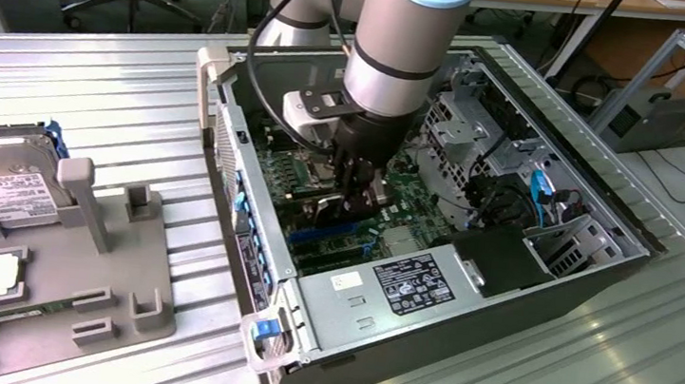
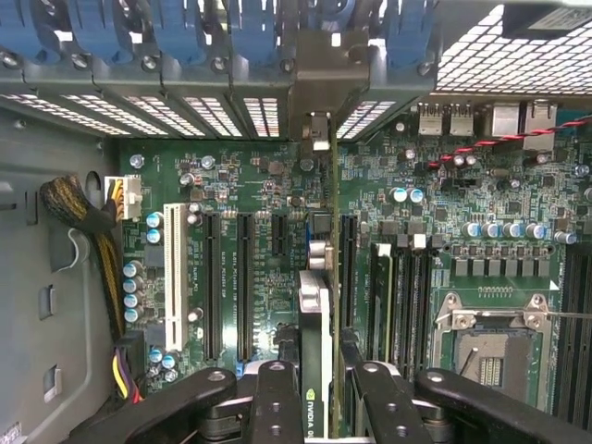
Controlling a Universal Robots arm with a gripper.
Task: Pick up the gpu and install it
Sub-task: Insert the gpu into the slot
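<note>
My gripper [image 2: 319, 407] is down inside the open computer case [image 1: 459, 300], shut on the gpu [image 2: 314, 351]. The card stands edge-on between the two black fingers [image 2: 276, 398], running over the green motherboard [image 2: 250, 185] alongside the long black expansion slots. Its metal bracket [image 2: 319, 83] reaches the row of rear slot openings with blue latches. In the exterior view the gripper [image 1: 361, 194] hangs low over the board's middle with the dark gpu [image 1: 330, 215] under it. Whether the card's edge sits in a slot I cannot tell.
The power supply [image 1: 416, 281] fills the case's near end, with drive cages [image 1: 476, 139] and blue cables [image 1: 544, 196] on the exterior view's right. A grey fixture [image 1: 55, 267] at the exterior view's left holds a silver hard drive [image 1: 6, 181] and a green memory stick [image 1: 31, 312].
</note>
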